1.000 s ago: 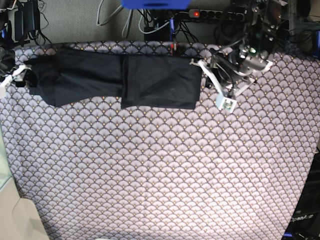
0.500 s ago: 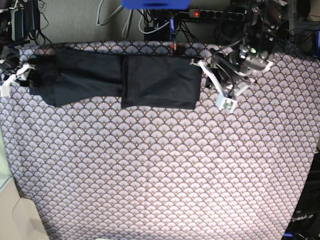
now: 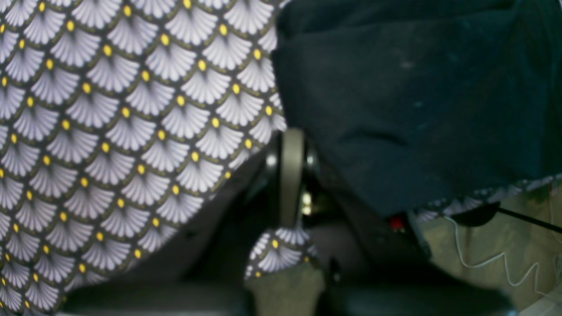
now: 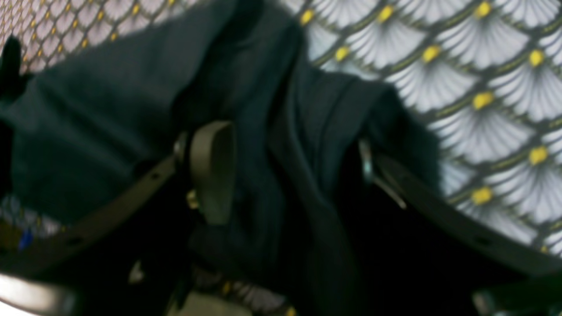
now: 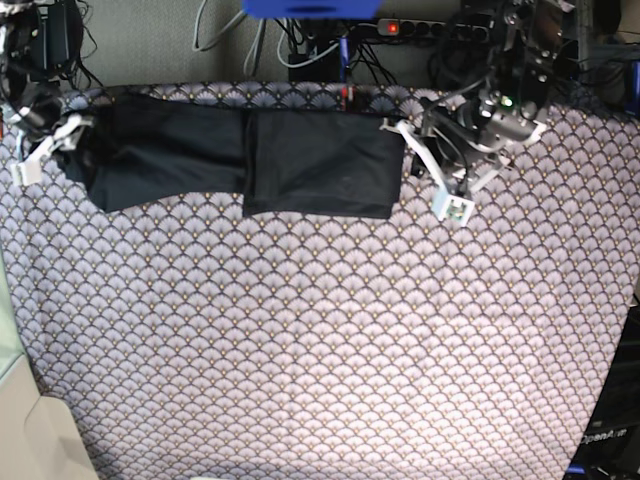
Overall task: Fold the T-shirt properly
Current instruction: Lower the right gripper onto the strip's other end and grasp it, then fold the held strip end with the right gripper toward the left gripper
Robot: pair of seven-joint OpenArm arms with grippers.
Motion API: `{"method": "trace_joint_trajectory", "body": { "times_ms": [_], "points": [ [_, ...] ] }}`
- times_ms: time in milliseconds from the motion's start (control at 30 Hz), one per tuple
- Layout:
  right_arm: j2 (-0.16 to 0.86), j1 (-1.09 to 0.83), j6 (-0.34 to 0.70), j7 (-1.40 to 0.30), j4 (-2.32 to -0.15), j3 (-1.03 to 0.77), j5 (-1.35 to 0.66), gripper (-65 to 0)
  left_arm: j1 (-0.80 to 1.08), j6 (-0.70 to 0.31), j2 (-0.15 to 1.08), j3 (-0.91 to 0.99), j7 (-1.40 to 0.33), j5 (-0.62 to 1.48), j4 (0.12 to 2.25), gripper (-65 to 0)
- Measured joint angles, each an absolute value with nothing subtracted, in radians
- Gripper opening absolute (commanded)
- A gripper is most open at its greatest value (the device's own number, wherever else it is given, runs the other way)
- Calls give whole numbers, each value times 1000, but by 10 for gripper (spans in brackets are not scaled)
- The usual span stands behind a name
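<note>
Black T-shirt stretched along far table edge, both arms at its ends.

Plain black soft cotton short-sleeved T-shirt [image 5: 250,155] lies as a long band on the purple-white scallop-patterned tablecloth [image 5: 320,340], near the far edge; one end folded over into a neat darker rectangle, the other end narrower and rumpled. Right gripper [image 5: 48,150] sits at the rumpled end at base view's left, jaws spread wide, with bunched black cloth between the fingers [image 4: 213,171] in the wrist view; cannot tell if the cloth is actually pinched. Left gripper [image 5: 425,165] is just beside the folded rectangle's edge at base view's right, fingers [image 3: 292,175] pressed together, holding no shirt; its wrist view shows the shirt edge just next to the fingertip. Cables and a power strip [image 5: 420,28] sit behind the table.
</note>
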State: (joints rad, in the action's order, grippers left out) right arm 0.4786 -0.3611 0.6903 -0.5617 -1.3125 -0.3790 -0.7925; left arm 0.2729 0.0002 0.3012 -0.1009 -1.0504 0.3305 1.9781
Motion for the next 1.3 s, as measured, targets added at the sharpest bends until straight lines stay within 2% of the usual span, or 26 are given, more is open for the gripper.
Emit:
{"method": "trace_joint_trajectory", "body": {
  "times_ms": [167,367,467,600,867,1300],
  "points": [
    [473,-374,691,-583,-1339,-377,-782,-420,270,0,301,-101,-1050,330,1978,-650],
    [473,-374,691,-590,-1339,-377,-774,-575,270,1,299,-101,-1050,330,1978,-650],
    [473,-374,691,-590,-1339,-377,-774,-616,271,0,299,-101,-1050,330,1978,-650],
    [473,-378,690,-604,-1372,-377,-763,-627,271,0,299,-101,-1050,330,1978,-650],
    [467,-419,684,-644,-1579,-377,-768,-625,273,1,299,-101,-1051,330,1978,-650],
    [371,-441,685,-805,-1807,-337,-768,-623,274,1,299,-101,-1058,330,1978,-650]
  ]
}}
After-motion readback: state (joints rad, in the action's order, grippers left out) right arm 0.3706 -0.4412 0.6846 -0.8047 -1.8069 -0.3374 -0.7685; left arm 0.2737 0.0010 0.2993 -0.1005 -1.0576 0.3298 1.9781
